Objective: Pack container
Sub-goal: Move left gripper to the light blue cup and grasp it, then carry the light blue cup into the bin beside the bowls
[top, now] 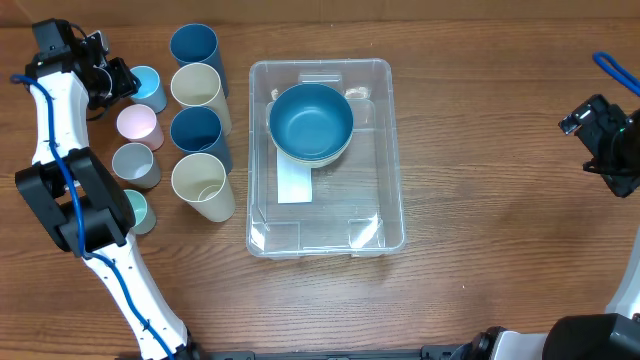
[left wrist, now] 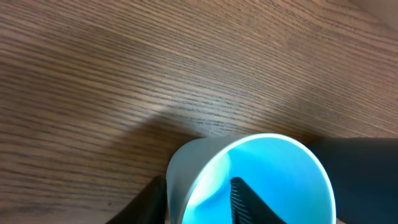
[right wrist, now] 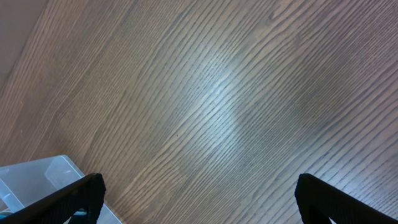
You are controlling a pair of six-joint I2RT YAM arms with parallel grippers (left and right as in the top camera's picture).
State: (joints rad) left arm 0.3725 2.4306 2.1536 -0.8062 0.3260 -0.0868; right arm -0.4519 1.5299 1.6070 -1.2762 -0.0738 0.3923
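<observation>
Container (top: 393, 150) of clear plastic, rectangular with rounded corners, at centre of wood-grain table (top: 480, 250). Inside, at far end: round glossy blue bowl (top: 311, 120) nested in cream bowl (top: 312, 162), partly over white label (top: 294, 187). Beside it on left, four tall cups (top: 200, 180), blue and cream alternating, then small pastel cups (top: 137, 124). Left gripper (left wrist: 196, 200) astride wall of light-blue cup (left wrist: 273, 168), one finger inside, one outside; clamped or not, impossible to tell. Right gripper (right wrist: 199, 190) spread wide over bare wood.

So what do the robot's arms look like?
Both arms are white tubes with chunky black joints. Blue cable runs along the left arm and loops by the right arm. The left end effector and right end effector are black.
</observation>
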